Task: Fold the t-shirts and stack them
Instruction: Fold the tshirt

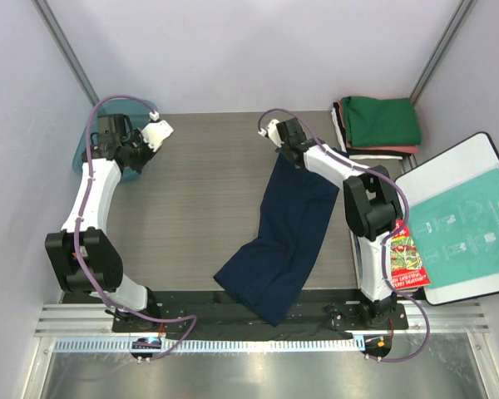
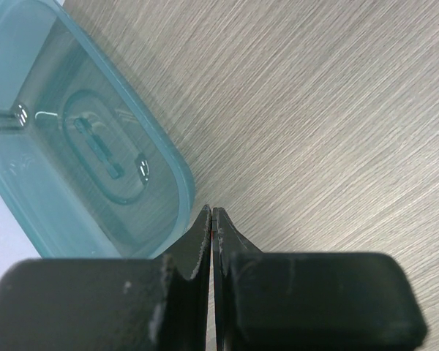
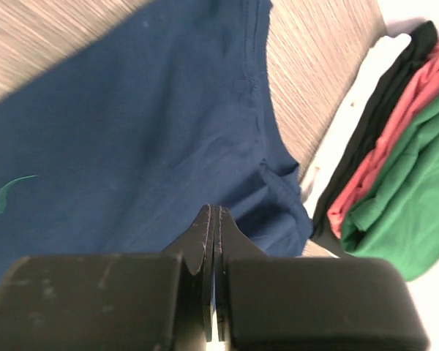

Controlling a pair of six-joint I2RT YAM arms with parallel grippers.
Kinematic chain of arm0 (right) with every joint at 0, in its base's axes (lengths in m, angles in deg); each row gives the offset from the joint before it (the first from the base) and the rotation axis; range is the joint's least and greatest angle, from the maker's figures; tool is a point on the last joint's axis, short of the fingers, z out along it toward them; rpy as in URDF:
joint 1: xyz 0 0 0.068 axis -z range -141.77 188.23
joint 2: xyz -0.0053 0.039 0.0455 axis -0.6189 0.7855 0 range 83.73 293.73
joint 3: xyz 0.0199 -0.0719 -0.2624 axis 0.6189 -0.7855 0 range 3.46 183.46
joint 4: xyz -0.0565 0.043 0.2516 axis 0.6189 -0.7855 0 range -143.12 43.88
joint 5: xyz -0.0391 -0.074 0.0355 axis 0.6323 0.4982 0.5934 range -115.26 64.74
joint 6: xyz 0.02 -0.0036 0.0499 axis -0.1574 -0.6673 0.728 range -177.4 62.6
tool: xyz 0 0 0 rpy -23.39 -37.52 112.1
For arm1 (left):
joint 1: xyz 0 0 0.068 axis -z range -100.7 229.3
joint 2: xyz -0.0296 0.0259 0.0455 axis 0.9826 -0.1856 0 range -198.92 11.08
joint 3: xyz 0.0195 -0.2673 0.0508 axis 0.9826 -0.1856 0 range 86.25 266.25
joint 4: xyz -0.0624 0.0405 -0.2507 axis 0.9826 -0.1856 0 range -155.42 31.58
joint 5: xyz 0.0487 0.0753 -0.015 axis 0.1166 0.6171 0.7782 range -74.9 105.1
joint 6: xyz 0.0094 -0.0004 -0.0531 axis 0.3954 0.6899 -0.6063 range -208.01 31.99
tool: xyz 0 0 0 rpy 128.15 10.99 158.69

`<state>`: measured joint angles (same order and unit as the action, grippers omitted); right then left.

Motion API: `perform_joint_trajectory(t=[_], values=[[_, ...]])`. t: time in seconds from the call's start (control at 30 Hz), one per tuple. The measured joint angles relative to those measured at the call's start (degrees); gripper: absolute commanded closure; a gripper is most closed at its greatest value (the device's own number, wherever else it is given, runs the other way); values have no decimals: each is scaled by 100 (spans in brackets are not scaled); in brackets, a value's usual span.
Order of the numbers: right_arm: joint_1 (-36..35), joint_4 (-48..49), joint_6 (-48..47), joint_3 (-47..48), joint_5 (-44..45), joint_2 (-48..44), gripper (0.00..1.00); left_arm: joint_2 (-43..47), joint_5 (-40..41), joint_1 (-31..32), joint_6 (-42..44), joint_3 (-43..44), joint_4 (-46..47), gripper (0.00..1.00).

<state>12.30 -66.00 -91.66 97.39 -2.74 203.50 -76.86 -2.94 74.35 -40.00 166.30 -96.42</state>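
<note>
Hovering my right gripper [image 3: 214, 213] over the navy t-shirt [image 1: 287, 233], jaws pressed together on nothing, same as the left gripper [image 2: 212, 216]. The shirt overhangs the table's [image 1: 208, 183] near edge, so I'd drag it fully on and flatten it before folding.

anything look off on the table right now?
Yes. The navy t-shirt lies diagonally across the table, unfolded and rumpled, with its near end hanging past the front edge between the arm bases. The folded stack in the far right corner looks fine. Nothing is spilled or damaged.
</note>
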Motion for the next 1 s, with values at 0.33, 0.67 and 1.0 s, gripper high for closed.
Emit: perform_joint_trajectory(t=[0.33, 0.67, 1.0], values=[[-9, -68, -382, 466, 533, 334, 99, -422, 4, 2, 96, 372, -57, 100], [4, -205, -498, 870, 660, 1423, 99, -608, 35, 2, 221, 490, -131, 100], [9, -271, -813, 2682, 522, 2579, 99, -623, 68, 2, 219, 490, -133, 100]])
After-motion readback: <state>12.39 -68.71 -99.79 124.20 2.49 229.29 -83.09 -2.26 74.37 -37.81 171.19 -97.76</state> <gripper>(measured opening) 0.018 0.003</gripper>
